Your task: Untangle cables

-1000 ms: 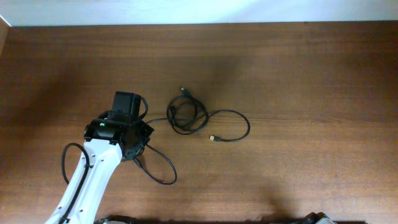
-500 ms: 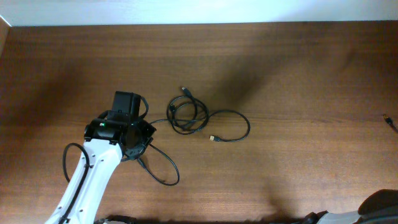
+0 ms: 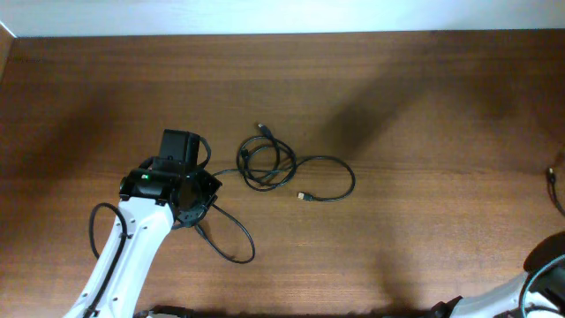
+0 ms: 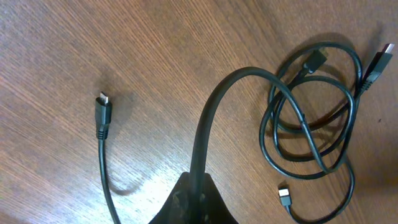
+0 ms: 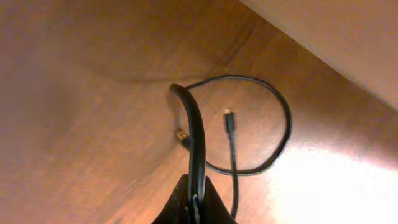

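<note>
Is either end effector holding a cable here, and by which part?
Both hold. The left end effector pinches the tangled cable mid-length; the right end effector pinches a separate cable mid-length, its plugs free.

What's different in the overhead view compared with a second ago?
The white right arm has swung into the overhead view at the bottom right corner. A thin black cable now shows at the right edge of that view, where none was visible before. The left arm and the coiled bundle of thin black cables in the middle stayed put. Nothing was visibly taken hold of or let go.
</note>
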`<state>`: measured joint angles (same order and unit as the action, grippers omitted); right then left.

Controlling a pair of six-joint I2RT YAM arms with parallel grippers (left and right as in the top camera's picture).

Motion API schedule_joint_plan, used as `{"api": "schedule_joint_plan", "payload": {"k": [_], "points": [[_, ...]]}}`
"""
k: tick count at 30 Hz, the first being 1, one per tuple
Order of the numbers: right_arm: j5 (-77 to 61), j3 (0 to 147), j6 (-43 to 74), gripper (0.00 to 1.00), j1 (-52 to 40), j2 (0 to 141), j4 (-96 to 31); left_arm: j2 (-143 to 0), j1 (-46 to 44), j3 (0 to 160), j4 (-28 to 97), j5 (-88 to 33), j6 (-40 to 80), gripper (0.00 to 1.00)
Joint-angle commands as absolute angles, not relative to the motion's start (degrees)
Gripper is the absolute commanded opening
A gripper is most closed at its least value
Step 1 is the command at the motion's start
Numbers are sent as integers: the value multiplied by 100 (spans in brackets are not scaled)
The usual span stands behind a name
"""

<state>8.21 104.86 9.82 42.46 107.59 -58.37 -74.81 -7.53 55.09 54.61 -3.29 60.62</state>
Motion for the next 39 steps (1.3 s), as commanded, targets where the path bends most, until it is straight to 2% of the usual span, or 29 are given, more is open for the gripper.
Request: {"api": "schedule_joint_plan", "payload": {"k": [1,3,7,8,9,10,14,16,18,23,26,29,34,35,36,37,39], "points": [[2067,10422,915,4,4071,11220,-5719,-7522,-725,5544,5452,-412,5990,0],[2171,10422,805,4,4073,11448,-5736,-7522,-725,5544,5452,-410,5990,0],[2139,10412,751,19,4051,11902,-5907,-7522,-725,5544,5448,-410,5990,0],[2121,10414,751,26,4032,11902,-5933,-7522,-725,5544,5448,-410,5990,0],[2112,10416,753,72,4007,11898,-5948,-7522,-725,5544,5448,-412,5990,0],[1861,10416,749,99,3979,11896,-6066,-7522,-725,5544,5450,-416,5931,0],[1007,10525,591,99,3977,11854,-6619,-7522,-725,5544,5457,-414,5771,0],[25,10812,141,99,3977,11745,-6945,-7522,-725,5544,5457,-414,5411,0],[-1151,11150,-602,99,3975,11434,-7365,-7522,-725,5544,5478,-436,4871,0],[-2530,11428,-1184,99,3802,10106,-7964,-7522,-823,5544,5498,-816,3758,0],[-2593,11428,-1328,99,3208,9207,-8261,-7522,-1103,5546,5330,-1046,3321,0],[-2659,11428,-1326,99,2185,8488,-8825,-7520,-1577,5553,4580,-1852,2718,0],[-2873,11421,-1332,99,1070,8405,-9424,-7487,-1848,6001,3391,-2480,2539,0],[-2952,11421,-1518,97,854,8405,-9441,-7483,-1848,6114,3079,-2580,2383,0],[-2958,11421,-1804,97,668,8405,-9456,-7483,-1848,6182,2869,-2578,2294,0],[-2958,11417,-2563,98,353,8405,-9568,-7463,-1848,6252,2499,-2622,2021,0],[-2961,11417,-3017,98,75,8405,-9559,-7417,-1848,6259,2078,-3138,1496,0]]}}
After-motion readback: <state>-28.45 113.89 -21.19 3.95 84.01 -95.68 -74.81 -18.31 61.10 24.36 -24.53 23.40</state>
